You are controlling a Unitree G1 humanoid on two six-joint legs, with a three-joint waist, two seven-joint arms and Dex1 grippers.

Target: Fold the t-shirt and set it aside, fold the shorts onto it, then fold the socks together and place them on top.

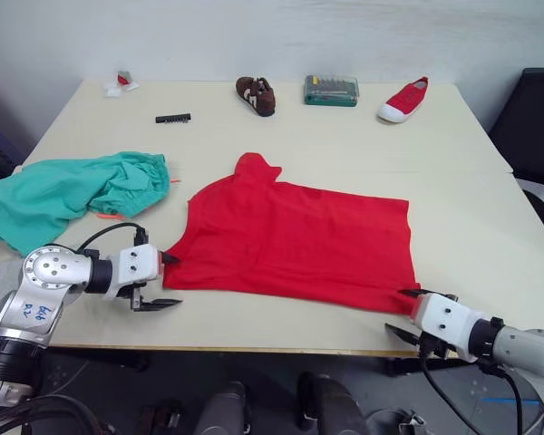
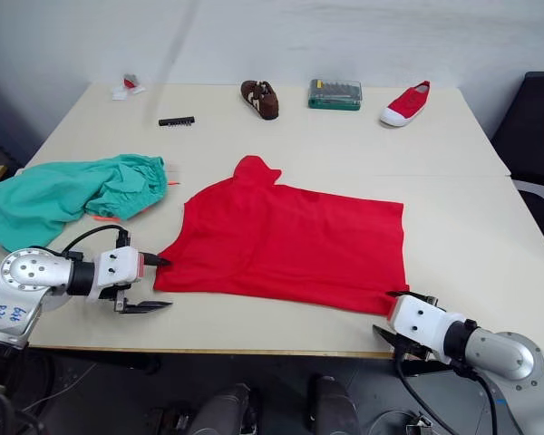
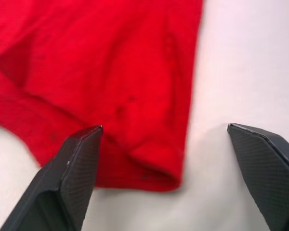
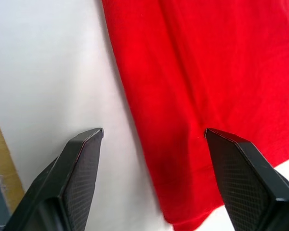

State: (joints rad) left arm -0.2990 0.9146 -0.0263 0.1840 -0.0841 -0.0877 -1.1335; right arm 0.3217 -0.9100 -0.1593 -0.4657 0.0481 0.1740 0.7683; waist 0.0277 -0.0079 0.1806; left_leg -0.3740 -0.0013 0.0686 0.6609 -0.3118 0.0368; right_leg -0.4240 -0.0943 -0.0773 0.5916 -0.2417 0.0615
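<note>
The bright red short-sleeved cloth t-shirt [image 1: 295, 240] lies spread flat mid-table, one sleeve bunched at its far edge. The left gripper [image 1: 168, 281] and right gripper [image 4: 151, 132] both gape wide at its near corners, holding nothing. The crumpled teal-green shorts [image 1: 68, 192] run past the table's left edge.

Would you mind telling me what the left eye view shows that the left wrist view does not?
The left eye view takes in the teal shorts, brown shoe, red shoe, green tool case and the right claw. The left wrist view reveals the folded hem at the t-shirt corner. Both share the t-shirt, the table and the open left claw.
</note>
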